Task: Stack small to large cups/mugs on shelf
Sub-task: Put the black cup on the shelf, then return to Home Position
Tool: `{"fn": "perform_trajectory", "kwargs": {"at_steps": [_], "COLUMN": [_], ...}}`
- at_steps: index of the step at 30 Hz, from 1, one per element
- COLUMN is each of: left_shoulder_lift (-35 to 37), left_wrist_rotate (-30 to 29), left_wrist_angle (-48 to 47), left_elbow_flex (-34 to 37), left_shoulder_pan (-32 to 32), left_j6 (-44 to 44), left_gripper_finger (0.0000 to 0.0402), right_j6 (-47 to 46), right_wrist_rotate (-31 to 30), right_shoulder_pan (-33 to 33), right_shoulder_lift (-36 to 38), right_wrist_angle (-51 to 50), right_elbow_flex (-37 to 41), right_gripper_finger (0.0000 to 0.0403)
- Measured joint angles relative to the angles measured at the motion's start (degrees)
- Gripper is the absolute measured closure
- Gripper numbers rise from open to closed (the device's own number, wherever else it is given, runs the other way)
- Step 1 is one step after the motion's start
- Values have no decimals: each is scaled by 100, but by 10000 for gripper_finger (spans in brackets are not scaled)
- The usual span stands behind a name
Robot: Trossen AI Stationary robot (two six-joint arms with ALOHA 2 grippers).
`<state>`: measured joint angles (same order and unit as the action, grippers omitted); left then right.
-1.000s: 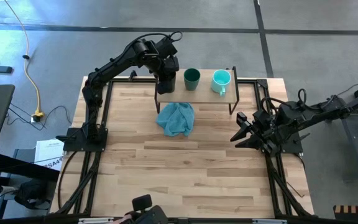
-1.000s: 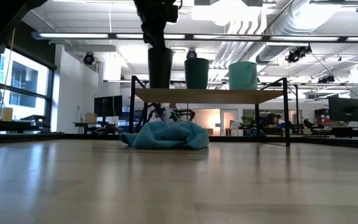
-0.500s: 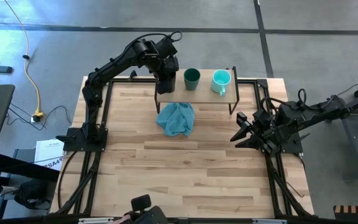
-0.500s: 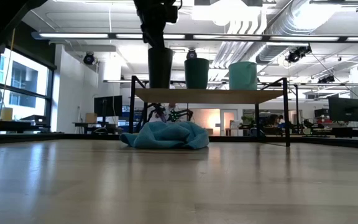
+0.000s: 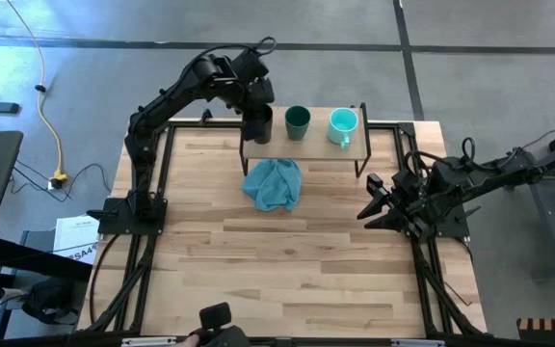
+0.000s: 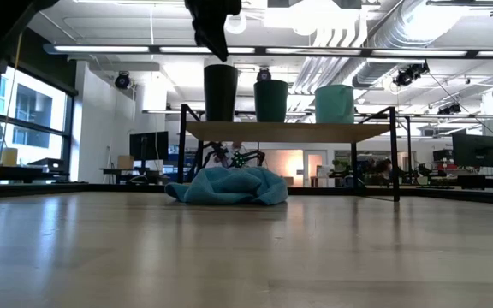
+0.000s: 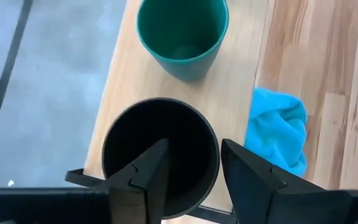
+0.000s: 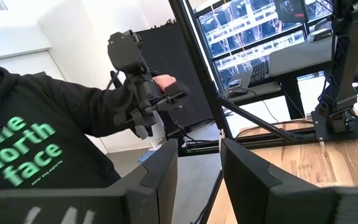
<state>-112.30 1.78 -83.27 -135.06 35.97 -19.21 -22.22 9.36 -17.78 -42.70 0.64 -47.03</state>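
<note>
High view: The low rectangular shelf (image 5: 355, 146) with a light wooden top board and thin dark metal legs stands at the far edge of the wooden table. Three cups stand in a row on its board: the black cup (image 5: 261, 122) at the shelf's left end, the dark teal-green cup (image 5: 297, 120) at the middle, and the light turquoise mug with a handle (image 5: 342, 123) toward the right end. The left gripper (image 5: 255, 96) hangs directly over the black cup. The right gripper (image 5: 374, 200) waits well off the shelf, at the table's right edge, so the left arm is by far the nearer to the cups. A soft blue-teal cloth (image 5: 273, 184) lies on the table just in front of the shelf.

Low view: All three cups stand upright on the shelf board, their long axes vertical. The left gripper is clear above the black cup's rim.

Left wrist view: The black cup lies straight below the two fingers (image 7: 151, 168), mouth up. The jaws are parted and hold nothing.

Right wrist view: The right gripper's fingers are spread and empty. A person in a dark sweatshirt (image 8: 36, 146) is visible beyond the table.
</note>
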Motion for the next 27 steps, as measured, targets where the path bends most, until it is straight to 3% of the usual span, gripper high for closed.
{"fn": "perform_trajectory", "kwargs": {"at_steps": [13, 27], "left_shoulder_lift": [57, 384], "left_wrist_rotate": [33, 610], "left_wrist_angle": [-96, -53], "left_elbow_flex": [4, 6], "left_shoulder_pan": [-11, -47], "left_j6": [21, 159], "left_gripper_finger": [266, 266], "right_j6": [17, 20], "right_wrist_rotate": [0, -5], "right_shoulder_pan": [0, 4], "right_shoulder_lift": [0, 2], "right_wrist_angle": [0, -147], "right_elbow_flex": [0, 0], "right_gripper_finger": [291, 291]}}
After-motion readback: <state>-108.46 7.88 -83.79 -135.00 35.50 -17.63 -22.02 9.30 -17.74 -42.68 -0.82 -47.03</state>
